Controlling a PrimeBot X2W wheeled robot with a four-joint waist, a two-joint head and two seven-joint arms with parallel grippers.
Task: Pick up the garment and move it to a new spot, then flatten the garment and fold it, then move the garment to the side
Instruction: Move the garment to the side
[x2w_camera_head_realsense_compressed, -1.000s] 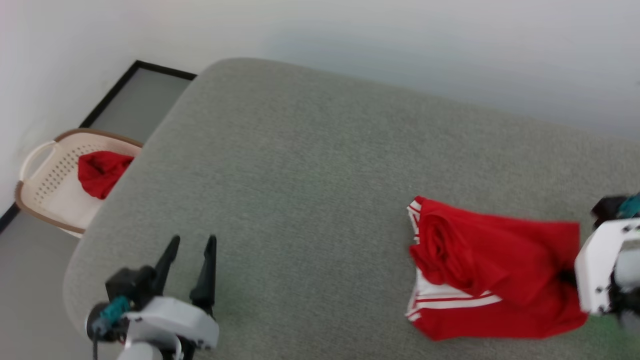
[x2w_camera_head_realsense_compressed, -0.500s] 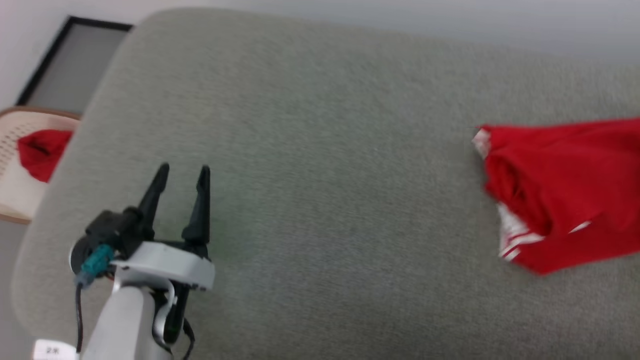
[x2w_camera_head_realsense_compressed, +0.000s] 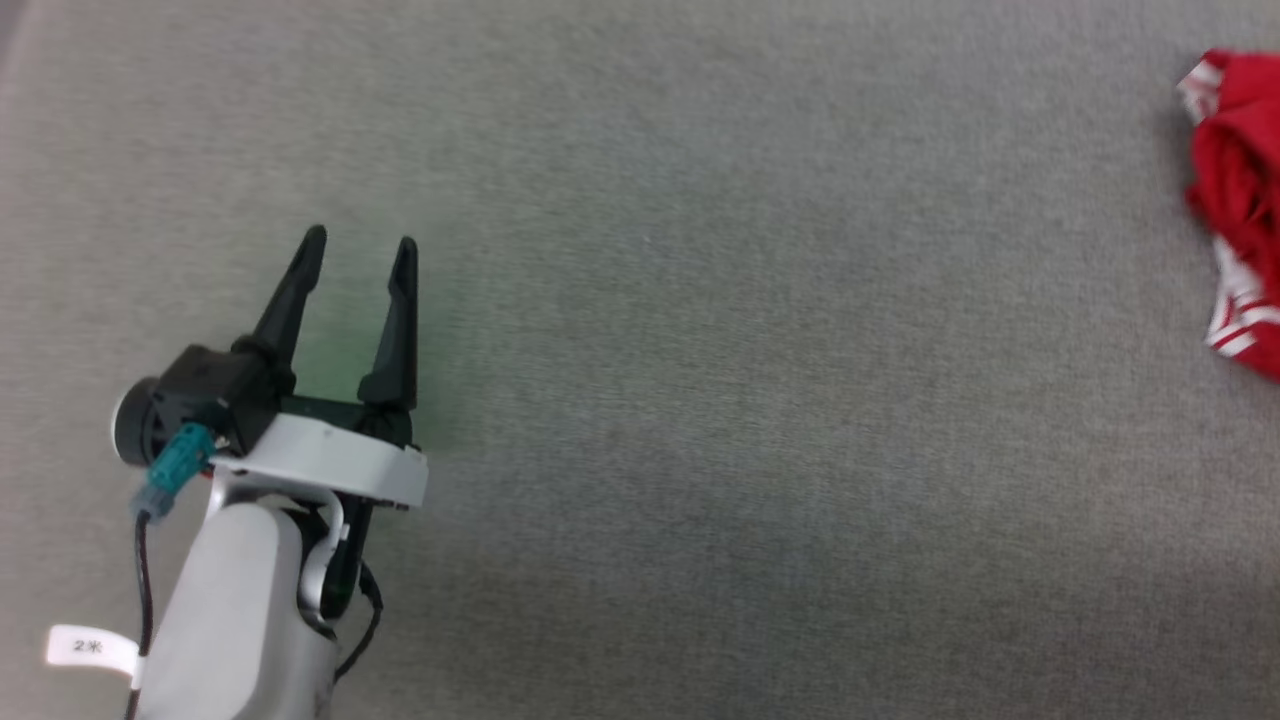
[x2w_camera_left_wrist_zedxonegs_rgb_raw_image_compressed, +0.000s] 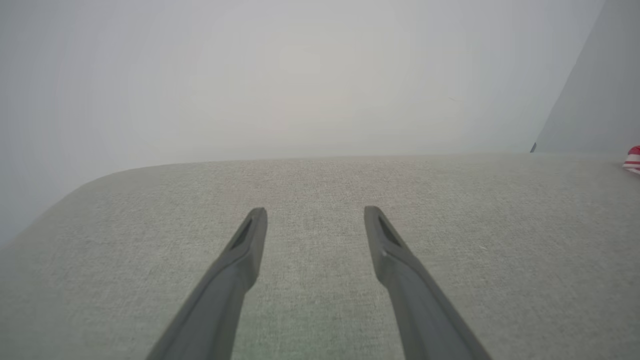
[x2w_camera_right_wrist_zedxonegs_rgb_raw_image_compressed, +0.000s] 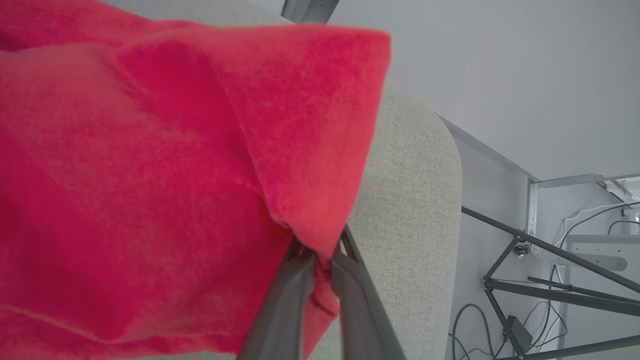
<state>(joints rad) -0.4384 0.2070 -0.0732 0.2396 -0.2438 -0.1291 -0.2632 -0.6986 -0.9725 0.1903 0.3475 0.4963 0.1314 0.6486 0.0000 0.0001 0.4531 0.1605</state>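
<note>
Meanwhile, the right gripper was clamped on a fold of the garment, bunched at the right end of the grey padded surface. The left gripper hovered spread and empty, well apart from it.

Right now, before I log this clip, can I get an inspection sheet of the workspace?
Surface: grey woven pad with rounded corners.
Job's things: garment, red with white striped trim, bunched at the head view's right edge.
Clutter: nothing seen.
Tools: left tool open, holding nothing, above the pad; right tool shut on a fold of the garment.
Cables: black cable with teal plug at the left wrist; loose cables on the floor.
Surroundings: pale wall; dark metal frame beside the pad.
</note>
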